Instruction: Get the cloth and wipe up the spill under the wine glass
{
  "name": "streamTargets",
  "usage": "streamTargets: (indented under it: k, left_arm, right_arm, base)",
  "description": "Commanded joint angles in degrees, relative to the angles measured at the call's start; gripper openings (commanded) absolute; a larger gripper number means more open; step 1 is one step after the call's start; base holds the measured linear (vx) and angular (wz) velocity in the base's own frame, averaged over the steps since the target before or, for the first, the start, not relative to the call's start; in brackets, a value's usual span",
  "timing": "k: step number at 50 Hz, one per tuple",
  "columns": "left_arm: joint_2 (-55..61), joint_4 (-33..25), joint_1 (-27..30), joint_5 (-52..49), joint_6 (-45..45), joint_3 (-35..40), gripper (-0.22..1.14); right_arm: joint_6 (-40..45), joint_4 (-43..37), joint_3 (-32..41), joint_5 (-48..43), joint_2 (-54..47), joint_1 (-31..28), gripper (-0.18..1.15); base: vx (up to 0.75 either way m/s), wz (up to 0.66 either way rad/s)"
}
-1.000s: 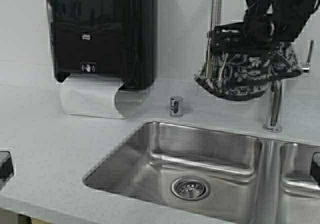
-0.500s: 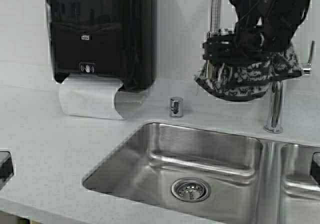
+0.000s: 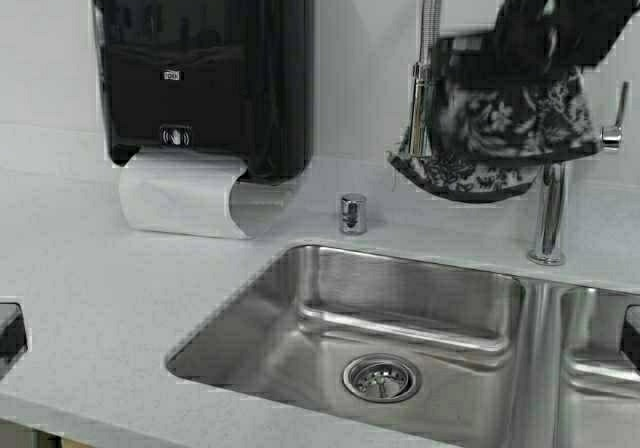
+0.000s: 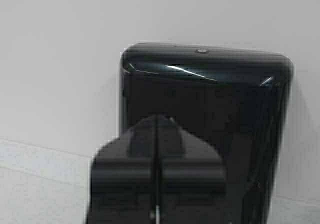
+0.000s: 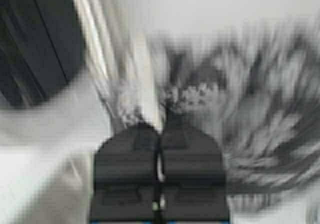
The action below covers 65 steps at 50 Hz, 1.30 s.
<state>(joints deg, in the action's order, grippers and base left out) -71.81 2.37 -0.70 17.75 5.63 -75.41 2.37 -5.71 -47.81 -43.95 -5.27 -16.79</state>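
Limp black-and-white floral cloth (image 3: 490, 143), bunched and held up at the faucet (image 3: 548, 218) behind the sink (image 3: 400, 318), sagging in a shallow pouch with its pale-edged lower fold hanging above the counter (image 3: 100, 288). Long axis roughly level, running from the spring hose (image 3: 430, 28) on the left to the tap lever (image 3: 615, 118) on the right, with the lower edge curving down toward the middle. Held up high at the top right of the high view by the right gripper (image 5: 160, 121), whose dark arm covers the upper part of the fabric. Seen from the right wrist, jaws pressed together on a pinch of the patterned fabric (image 5: 190, 96), though smeared by motion. Left gripper (image 4: 157, 121) off at the left, jaws closed against each other with nothing between them, facing the black towel dispenser (image 4: 205, 114) on the wall. In the high view, same dispenser (image 3: 200, 63) mounted at upper left with a white paper sheet (image 3: 185, 198) curling out beneath it onto the counter. Small steel cup (image 3: 352, 212) standing on the counter behind the sink, below and left of the hanging cloth, well apart from it. Round drain (image 3: 381, 377) at the bottom of the basin.
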Motion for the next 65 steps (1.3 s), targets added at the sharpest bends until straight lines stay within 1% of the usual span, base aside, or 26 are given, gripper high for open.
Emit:
streamTargets:
  k: [1, 9, 16, 26, 34, 43, 52, 65]
  left_arm:
    - [0.44, -0.09, 0.0, 0.26, 0.0, 0.35, 0.03]
    - [0.53, -0.09, 0.0, 0.18, -0.26, 0.09, 0.03]
    - [0.62, 0.0, 0.0, 0.18, -0.35, -0.09, 0.03]
    - [0.62, -0.09, 0.0, 0.18, -0.26, -0.18, 0.03]
    - [0.62, -0.09, 0.0, 0.18, -0.18, -0.18, 0.03]
    - [0.53, -0.09, 0.0, 0.18, 0.0, -0.18, 0.03]
    - [0.18, -0.18, 0.0, 0.09, 0.18, -0.26, 0.03]
    - [0.26, -0.18, 0.0, 0.18, 0.26, -0.26, 0.03]
  right_arm:
    - [-0.35, 0.35, 0.62, 2.81, 11.69, 0.0, 0.06]
    - [-2.9, 1.05, 5.63, 13.8, 20.92, 0.0, 0.06]
    - [-5.19, 1.58, 11.6, 21.53, 26.02, -1.05, 0.06]
    - [-5.98, 1.93, 19.25, 25.93, 29.79, -3.16, 0.06]
    - [-5.98, 2.64, 22.06, 27.33, 32.17, -5.36, 0.06]
    - [-5.98, 2.9, 21.8, 29.79, 34.37, -8.26, 0.06]
    - [-5.98, 2.9, 18.98, 32.7, 36.12, -10.37, 0.06]
    - [-5.89, 2.9, 14.33, 34.37, 38.67, -12.3, 0.06]
  base:
    - [-0.01, 0.0]
    - [-0.02, 0.0]
    - [-0.05, 0.01]
    - [-0.08, 0.02]
    - [-0.11, 0.03]
    - [-0.14, 0.01]
    - [-0.17, 0.03]
    - [-0.17, 0.06]
